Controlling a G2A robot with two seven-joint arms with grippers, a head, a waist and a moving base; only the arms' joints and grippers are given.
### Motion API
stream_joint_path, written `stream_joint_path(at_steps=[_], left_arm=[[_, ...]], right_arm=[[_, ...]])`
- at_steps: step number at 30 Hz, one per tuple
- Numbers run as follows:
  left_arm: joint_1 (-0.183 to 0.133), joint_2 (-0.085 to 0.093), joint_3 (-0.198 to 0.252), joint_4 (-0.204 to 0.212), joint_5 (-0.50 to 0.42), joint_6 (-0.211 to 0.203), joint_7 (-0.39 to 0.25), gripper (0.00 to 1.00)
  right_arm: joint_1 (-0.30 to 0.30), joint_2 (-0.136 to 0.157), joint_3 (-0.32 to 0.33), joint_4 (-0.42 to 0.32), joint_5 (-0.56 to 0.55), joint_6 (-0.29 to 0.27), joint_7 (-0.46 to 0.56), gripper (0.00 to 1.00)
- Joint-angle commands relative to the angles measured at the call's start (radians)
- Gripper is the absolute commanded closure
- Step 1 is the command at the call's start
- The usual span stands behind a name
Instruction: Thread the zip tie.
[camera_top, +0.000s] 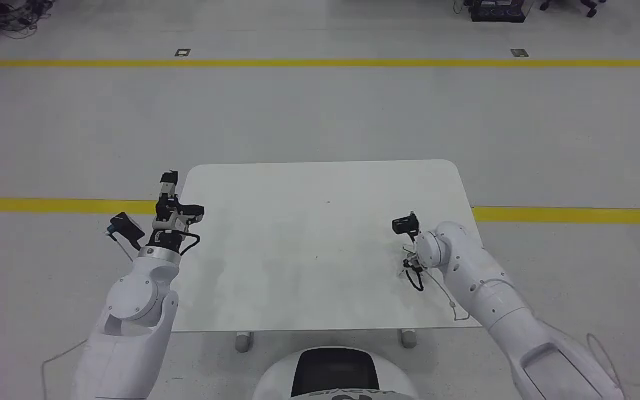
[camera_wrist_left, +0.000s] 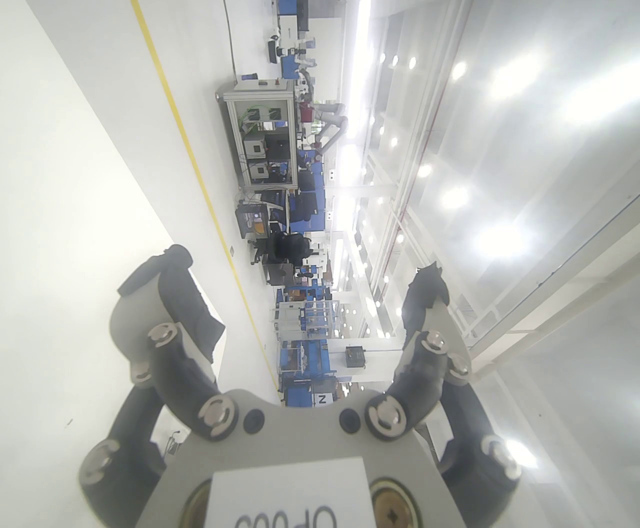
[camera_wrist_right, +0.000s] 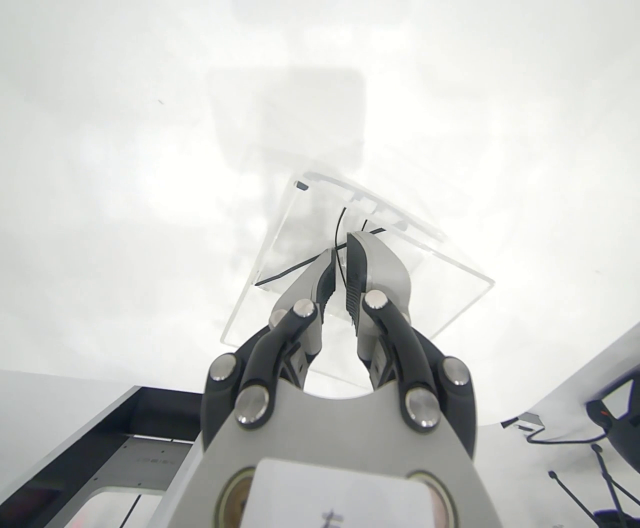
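In the top view, right of centre, your right gripper (camera_wrist_right: 341, 247) had its parted fingers around the black zip tie (camera_wrist_right: 295, 269); your left gripper (camera_wrist_left: 302, 265) stood wide open, empty.

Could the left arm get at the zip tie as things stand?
Probably not. The left tool is open at the left edge of the table, pointing away, while the zip tie sits across the table, between the right tool's parted fingers.
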Motion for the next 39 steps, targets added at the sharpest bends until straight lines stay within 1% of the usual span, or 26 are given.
stream_joint_path(at_steps=[1,6,7,9,13,17,21,29,31,35,39], left_arm=[[0.000,0.000,0.000,0.000,0.000,0.000,0.000,0.00],[0.000,0.000,0.000,0.000,0.000,0.000,0.000,0.00],[0.000,0.000,0.000,0.000,0.000,0.000,0.000,0.00],[0.000,0.000,0.000,0.000,0.000,0.000,0.000,0.00],[0.000,0.000,0.000,0.000,0.000,0.000,0.000,0.00],[0.000,0.000,0.000,0.000,0.000,0.000,0.000,0.00],[0.000,0.000,0.000,0.000,0.000,0.000,0.000,0.00],[0.000,0.000,0.000,0.000,0.000,0.000,0.000,0.00],[0.000,0.000,0.000,0.000,0.000,0.000,0.000,0.00],[0.000,0.000,0.000,0.000,0.000,0.000,0.000,0.00],[0.000,0.000,0.000,0.000,0.000,0.000,0.000,0.00]], right_arm=[[0.003,-0.002,-0.002,0.008,0.001,-0.002,-0.001,0.88],[0.012,-0.008,-0.008,0.028,0.001,-0.005,-0.003,0.90],[0.014,-0.009,-0.009,0.031,0.001,-0.005,-0.004,0.92],[0.018,-0.012,-0.011,0.038,0.002,-0.005,-0.006,1.00],[0.021,-0.014,-0.010,0.039,-0.001,-0.002,-0.011,1.00],[0.012,-0.009,0.005,0.015,-0.006,-0.001,-0.011,1.00],[-0.011,0.002,0.031,-0.039,-0.014,-0.008,-0.002,1.00],[-0.097,0.040,0.127,-0.209,-0.025,-0.039,0.036,1.00],[-0.116,0.047,0.150,-0.239,-0.021,-0.051,0.042,1.00],[-0.152,0.061,0.200,-0.288,0.003,-0.071,0.043,1.00],[-0.191,0.074,0.261,-0.331,0.061,-0.108,0.032,1.00]])
